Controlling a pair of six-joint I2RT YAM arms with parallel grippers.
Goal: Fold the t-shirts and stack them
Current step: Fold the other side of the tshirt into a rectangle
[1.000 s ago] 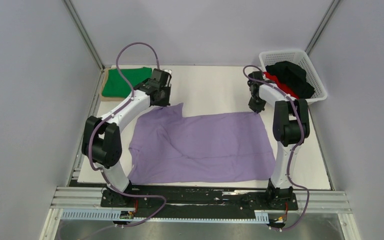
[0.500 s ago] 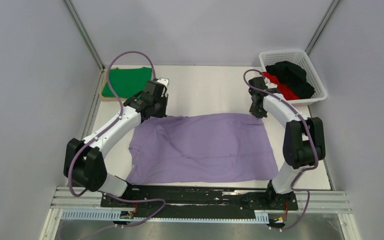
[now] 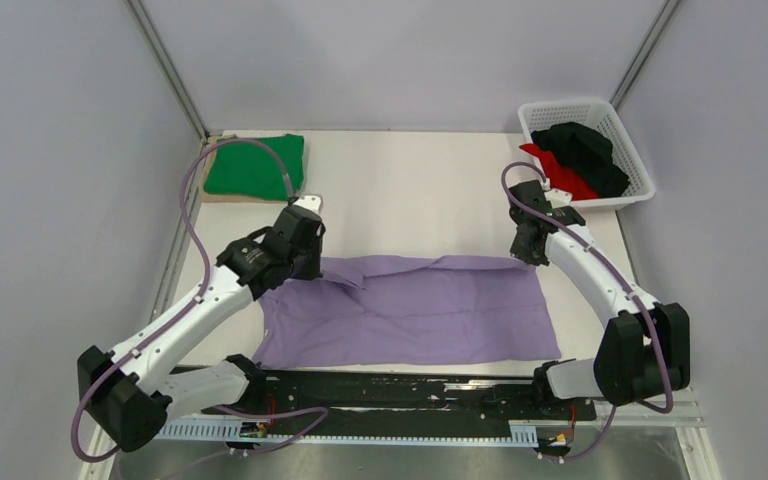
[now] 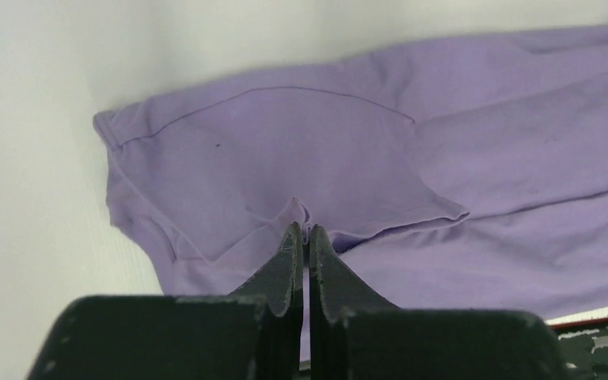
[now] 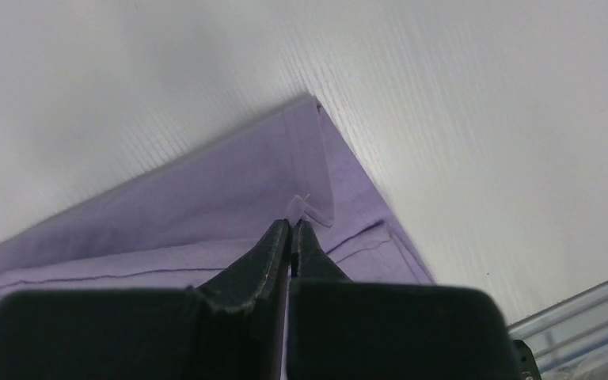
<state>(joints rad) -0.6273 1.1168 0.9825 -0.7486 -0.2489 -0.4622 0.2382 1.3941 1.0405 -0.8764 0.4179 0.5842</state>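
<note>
The lilac-purple t-shirt (image 3: pixel 410 312) lies on the white table, its far part folded toward the near edge. My left gripper (image 3: pixel 298 262) is shut on a pinch of its far-left edge; the left wrist view shows the cloth (image 4: pixel 285 158) gathered between the closed fingertips (image 4: pixel 302 231). My right gripper (image 3: pixel 526 255) is shut on its far-right corner; the right wrist view shows a cloth tip (image 5: pixel 309 207) at the closed fingertips (image 5: pixel 290 227). A folded bright green t-shirt (image 3: pixel 256 165) lies at the far left. Black (image 3: pixel 585 148) and red (image 3: pixel 560 174) t-shirts sit in the basket.
A white lattice basket (image 3: pixel 636 165) stands at the far right corner. A folded tan t-shirt lies under the green shirt. Grey walls close in the table on three sides. The black rail (image 3: pixel 400 390) with the arm bases runs along the near edge.
Both grippers have drawn the purple shirt's far edge toward the near side, folding it over. The shirt now covers a shorter strip of table. Both arms have pulled back.
</note>
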